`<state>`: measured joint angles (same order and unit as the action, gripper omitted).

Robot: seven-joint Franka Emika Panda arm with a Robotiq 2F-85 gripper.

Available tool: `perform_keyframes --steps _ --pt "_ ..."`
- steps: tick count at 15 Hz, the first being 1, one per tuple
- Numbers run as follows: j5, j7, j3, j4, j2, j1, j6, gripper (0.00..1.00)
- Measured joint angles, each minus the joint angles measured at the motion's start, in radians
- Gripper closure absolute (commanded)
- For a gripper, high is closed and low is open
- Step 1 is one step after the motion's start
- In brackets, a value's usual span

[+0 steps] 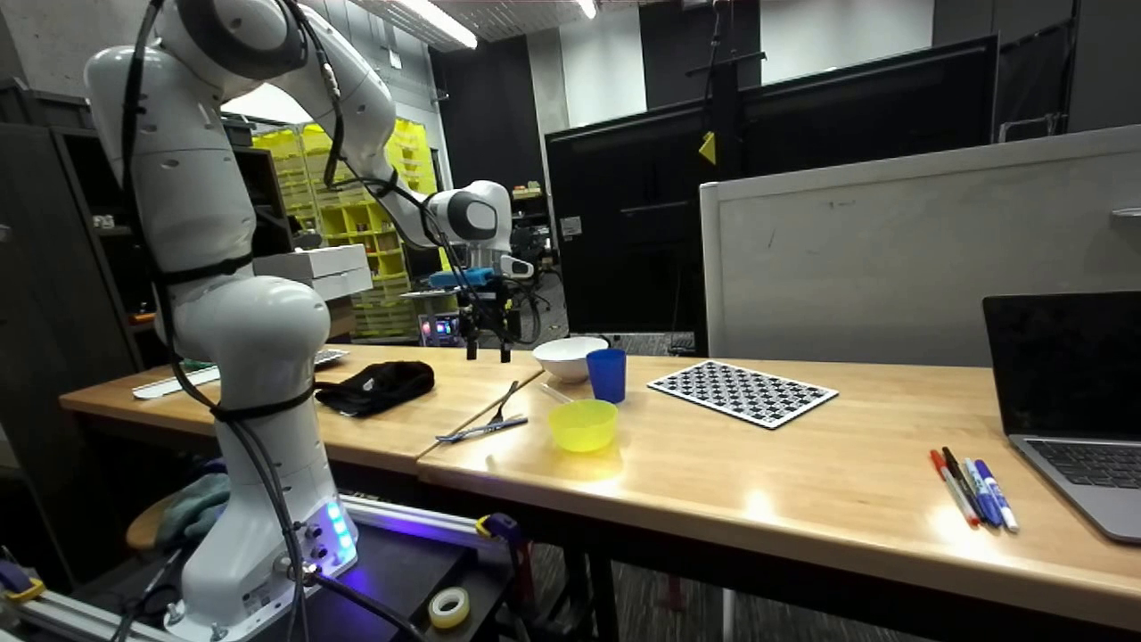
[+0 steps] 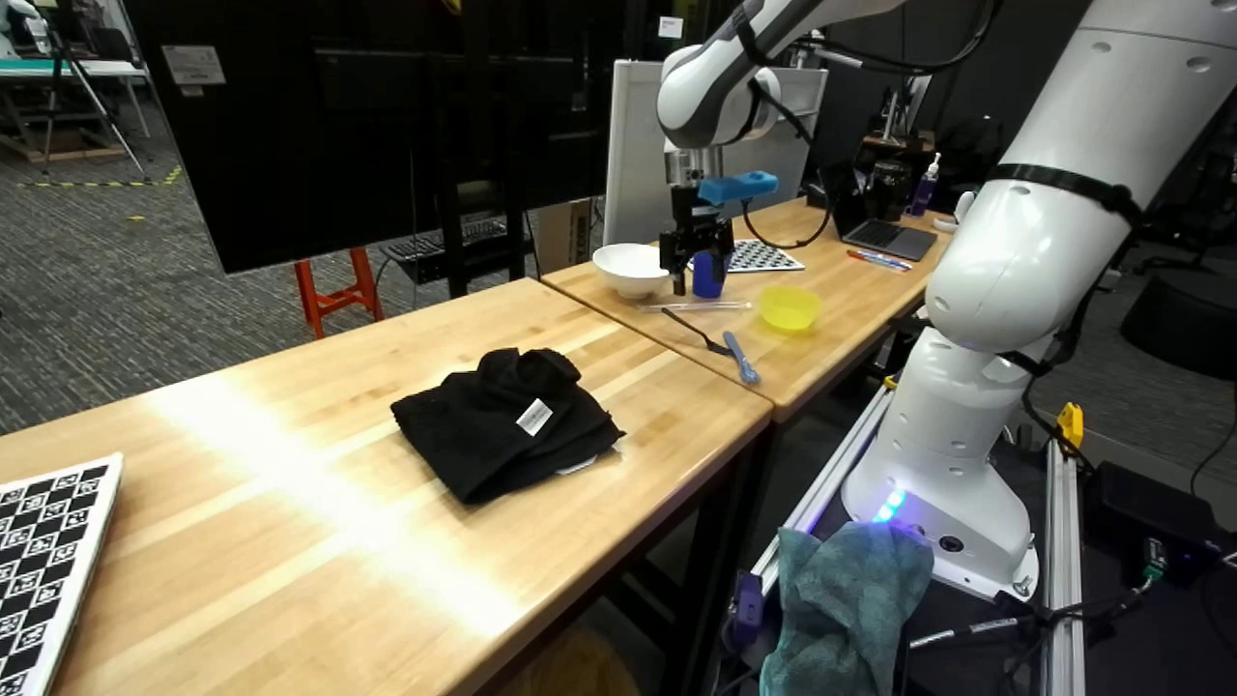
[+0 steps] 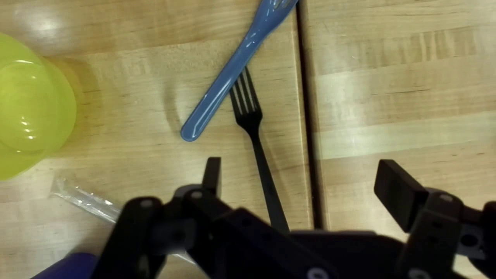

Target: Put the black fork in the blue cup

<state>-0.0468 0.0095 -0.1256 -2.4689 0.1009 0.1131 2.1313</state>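
The black fork lies on the wooden table in the wrist view. Its tines run under a blue-grey utensil and the end of its handle is hidden behind the gripper body. The fork also shows in both exterior views. The dark-blue cup stands upright beside the white bowl; the gripper partly covers it in an exterior view, and only an edge shows in the wrist view. My gripper is open and empty above the table, with the fork handle appearing between its fingers. It also shows in both exterior views.
A translucent yellow bowl stands near the utensils. A white bowl touches or nearly touches the blue cup in view. A transparent wrapped stick lies near the fork. A black cloth, checkered board, pens and laptop lie farther off.
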Motion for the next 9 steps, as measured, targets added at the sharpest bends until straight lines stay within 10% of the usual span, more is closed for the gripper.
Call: perform_keyframes --steps 9 --pt "0.036 -0.001 0.013 0.077 -0.149 -0.01 0.009 0.0"
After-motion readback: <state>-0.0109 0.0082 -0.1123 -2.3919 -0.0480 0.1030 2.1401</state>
